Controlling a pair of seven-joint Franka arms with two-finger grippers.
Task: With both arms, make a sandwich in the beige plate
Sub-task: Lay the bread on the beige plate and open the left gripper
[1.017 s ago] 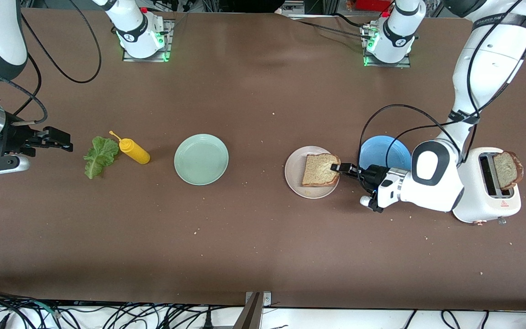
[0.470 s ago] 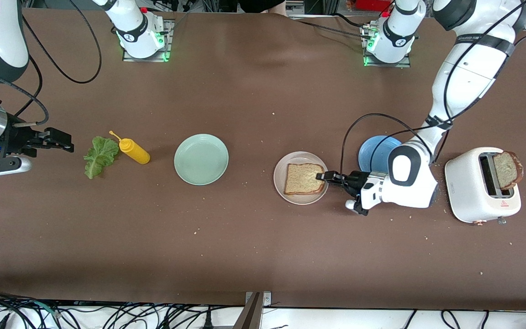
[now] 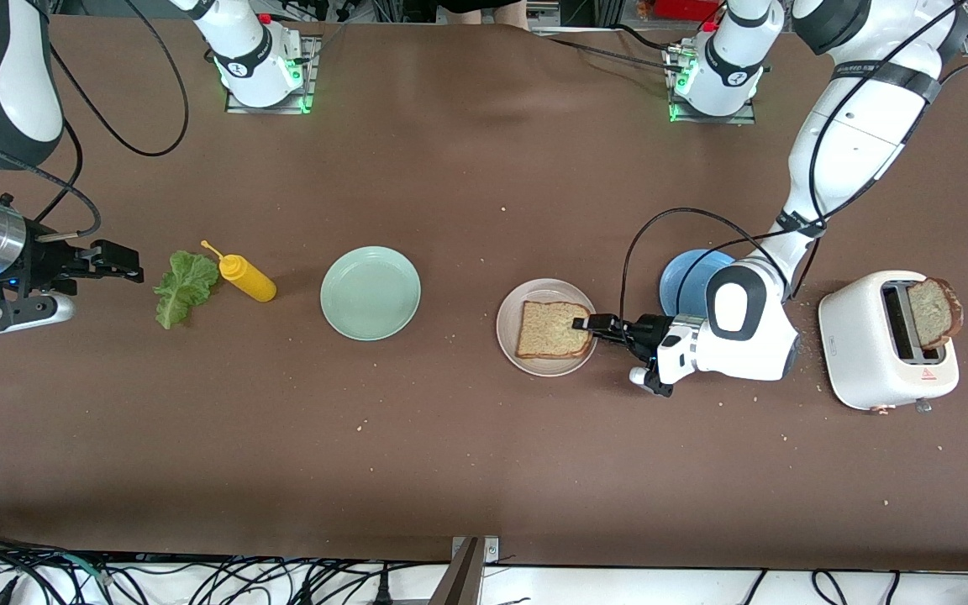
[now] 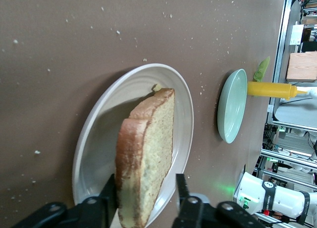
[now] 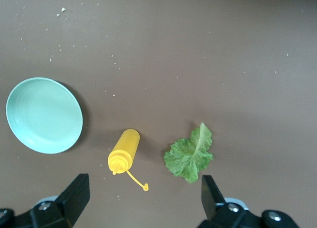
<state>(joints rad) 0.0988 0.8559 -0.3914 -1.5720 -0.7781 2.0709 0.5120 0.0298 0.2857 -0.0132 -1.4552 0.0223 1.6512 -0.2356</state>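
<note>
Slice down on the plate, left gripper letting go

My left gripper (image 3: 591,324), fingers loosely parted astride the slice (image 3: 551,329), should draw back level so nothing drags. The slice lies mid-frame on the beige plate (image 3: 507,319), its long axis running towards the gripper. My right gripper (image 3: 127,265) waits wide open beside the lettuce (image 3: 184,286).
</note>
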